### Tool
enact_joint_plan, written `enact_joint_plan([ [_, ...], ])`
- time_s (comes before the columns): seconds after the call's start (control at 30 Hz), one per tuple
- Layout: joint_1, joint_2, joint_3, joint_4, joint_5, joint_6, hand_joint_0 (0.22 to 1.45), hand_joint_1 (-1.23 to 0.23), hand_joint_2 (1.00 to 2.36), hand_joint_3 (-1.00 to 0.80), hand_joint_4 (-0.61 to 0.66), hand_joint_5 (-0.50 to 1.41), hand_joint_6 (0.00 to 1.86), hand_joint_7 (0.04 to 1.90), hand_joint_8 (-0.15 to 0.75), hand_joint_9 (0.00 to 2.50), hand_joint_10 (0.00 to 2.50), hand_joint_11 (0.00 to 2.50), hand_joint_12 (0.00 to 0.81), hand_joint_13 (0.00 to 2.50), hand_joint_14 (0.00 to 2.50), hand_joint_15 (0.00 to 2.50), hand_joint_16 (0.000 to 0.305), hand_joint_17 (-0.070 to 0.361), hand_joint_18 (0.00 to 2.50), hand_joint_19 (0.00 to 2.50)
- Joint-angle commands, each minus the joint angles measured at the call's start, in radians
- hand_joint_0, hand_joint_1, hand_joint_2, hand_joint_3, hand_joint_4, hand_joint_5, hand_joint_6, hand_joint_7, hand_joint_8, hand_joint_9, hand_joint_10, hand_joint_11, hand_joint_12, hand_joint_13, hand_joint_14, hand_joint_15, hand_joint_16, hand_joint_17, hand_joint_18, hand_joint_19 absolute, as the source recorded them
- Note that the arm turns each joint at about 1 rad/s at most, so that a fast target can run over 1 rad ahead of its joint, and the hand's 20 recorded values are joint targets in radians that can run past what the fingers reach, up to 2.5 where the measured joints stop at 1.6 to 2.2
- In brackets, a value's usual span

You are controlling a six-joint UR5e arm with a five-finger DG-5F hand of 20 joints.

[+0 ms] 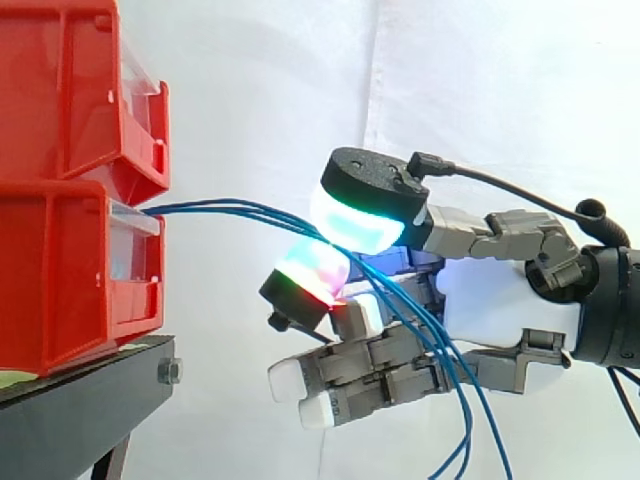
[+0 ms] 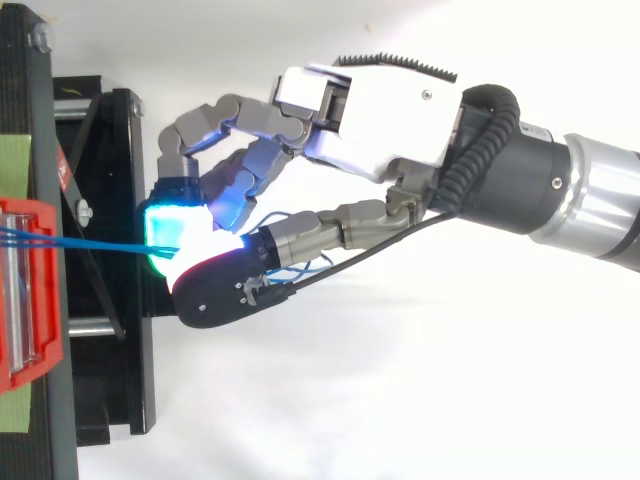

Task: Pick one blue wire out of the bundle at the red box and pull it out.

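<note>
Looking like a robotics lab test cell: white curtain [image 1: 260, 90] hanging as backdrop, red bins [image 1: 70, 230] sitting stacked on a bolted black stand [image 1: 80, 395] carrying green tape [image 2: 15, 160], blue wires [image 1: 230, 208] trailing from a bin, industrial arm [image 2: 560, 190] with glowing-tipped hand [image 2: 380, 110] working there.

My hand [image 1: 500, 300] sits with its wrist at 3 o'clock in the side view, palm on edge and digits aimed toward 9 o'clock. The thumb [image 1: 365, 200], its pad glowing cyan-green, arches over at 12 o'clock and meets a curled finger [image 1: 310, 275] glowing green and red. Their two pads press together on the blue wires [image 1: 230, 208]. The other fingers [image 1: 340, 385] lie nearly straight at 6 o'clock of that pinch, tips white. From above, the wrist [image 2: 560, 190] runs off toward 3 o'clock.
</note>
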State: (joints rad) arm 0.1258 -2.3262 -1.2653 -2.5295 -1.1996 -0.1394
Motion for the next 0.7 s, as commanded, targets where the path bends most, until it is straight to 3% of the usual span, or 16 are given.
enact_joint_plan([
  [0.0,0.0,-0.001,0.0,-0.002,0.0,0.0,0.66,-0.89,1.02,-0.24,0.12,-0.16,0.91,1.24,0.319,1.07,0.02,0.88,0.383,0.81,0.02,0.42,0.058,0.13,0.63,0.35],
  [0.3,0.0,-0.001,0.0,-0.003,0.0,0.0,0.59,-0.8,1.02,-0.23,0.24,-0.16,0.86,1.22,0.312,1.03,0.02,0.79,0.383,0.78,0.02,0.42,0.06,0.135,0.59,0.39],
  [0.5,0.0,-0.001,0.0,-0.003,0.0,0.0,0.57,-0.72,1.01,-0.15,0.21,-0.14,0.83,1.18,0.34,1.07,0.02,0.71,0.423,0.81,0.01,0.4,0.069,0.156,0.64,0.38],
  [0.67,0.0,0.001,0.0,-0.003,-0.002,0.0,0.59,-0.74,1.01,-0.09,0.24,-0.14,0.83,1.13,0.355,1.06,0.02,0.73,0.443,0.83,0.01,0.4,0.072,0.163,0.67,0.34],
])
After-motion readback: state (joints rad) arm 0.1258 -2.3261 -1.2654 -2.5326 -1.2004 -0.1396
